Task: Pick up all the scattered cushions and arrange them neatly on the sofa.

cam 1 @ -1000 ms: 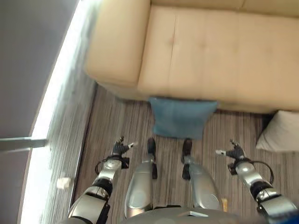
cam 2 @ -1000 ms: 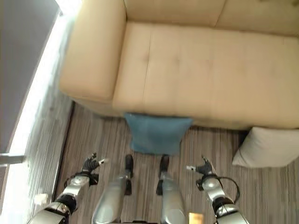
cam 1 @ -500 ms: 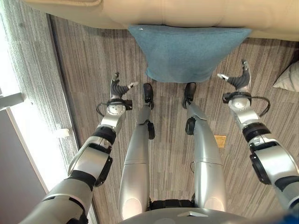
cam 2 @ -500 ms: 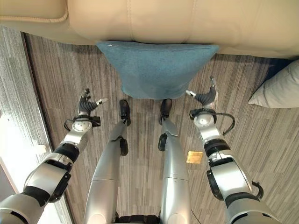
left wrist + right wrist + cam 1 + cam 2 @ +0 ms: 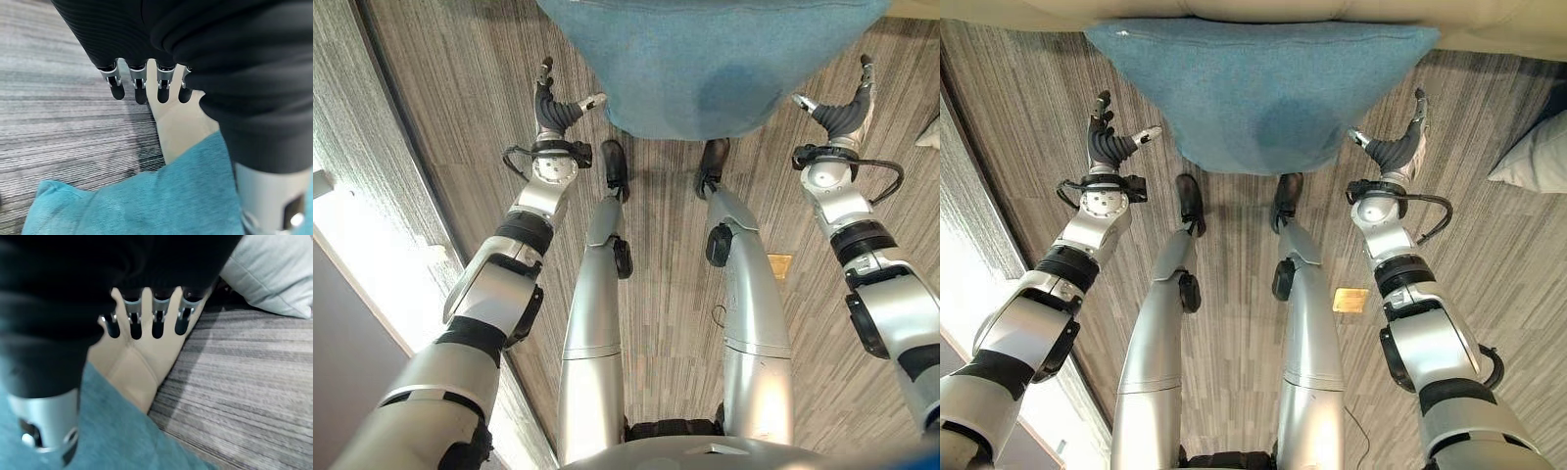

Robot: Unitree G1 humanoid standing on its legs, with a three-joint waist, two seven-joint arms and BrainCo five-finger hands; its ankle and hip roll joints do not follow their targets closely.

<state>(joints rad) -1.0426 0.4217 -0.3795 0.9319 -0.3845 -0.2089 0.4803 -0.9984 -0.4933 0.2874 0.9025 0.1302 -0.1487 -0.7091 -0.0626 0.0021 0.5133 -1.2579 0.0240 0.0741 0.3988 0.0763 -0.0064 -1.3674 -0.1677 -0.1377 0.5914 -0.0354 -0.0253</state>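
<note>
Left hand (image 5: 1108,142) and right hand (image 5: 1396,152), fingers spread and empty, flank the blue cushion (image 5: 1258,88) leaning on the floor against the beige sofa (image 5: 178,122). Close evenly on both side edges before lifting.

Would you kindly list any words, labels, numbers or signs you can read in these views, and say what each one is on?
No text can be read.
Yellow tag on the floor: if it bears print, it is too small to read.
Blue cushion: a small pale spot at one corner, nothing readable.
White cushion, sofa, left hand and right hand: no lettering visible.
</note>
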